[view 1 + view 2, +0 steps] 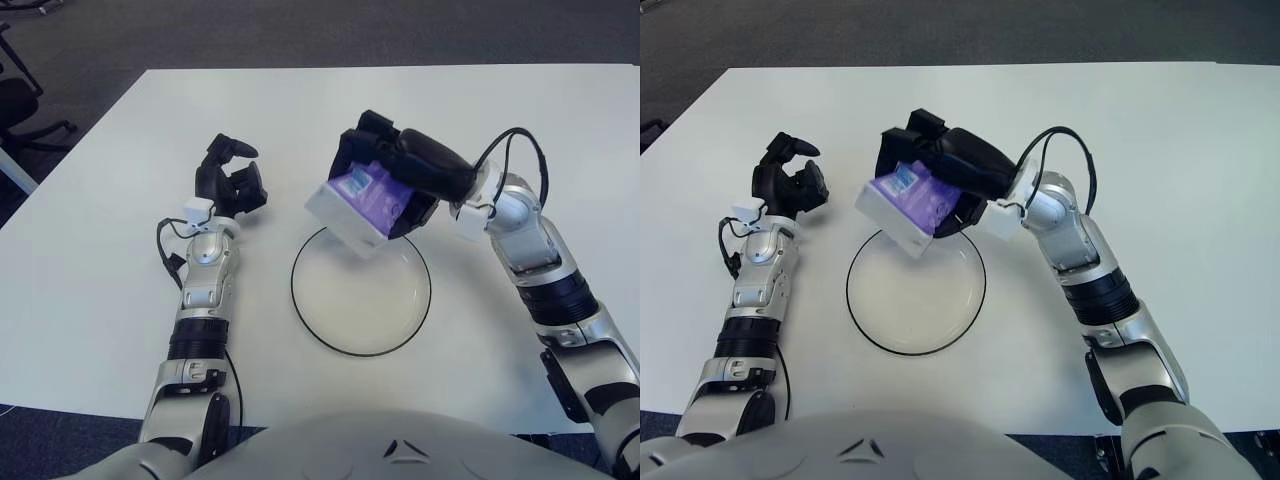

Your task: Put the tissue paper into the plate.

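A white and purple tissue pack (355,205) is held tilted in the air by my right hand (395,180), whose black fingers are shut around it. The pack hangs over the far rim of the white plate with a black edge (300,310), which lies on the table in front of me. In the right eye view the same pack (905,208) shows above the plate's (865,320) upper edge. My left hand (230,180) stays idle to the left of the plate, its fingers curled and holding nothing.
The white table (90,270) spreads around the plate, with its far edge near dark carpet. A black office chair base (20,110) stands off the table's left corner. My right forearm and its black cable (520,170) reach in from the right.
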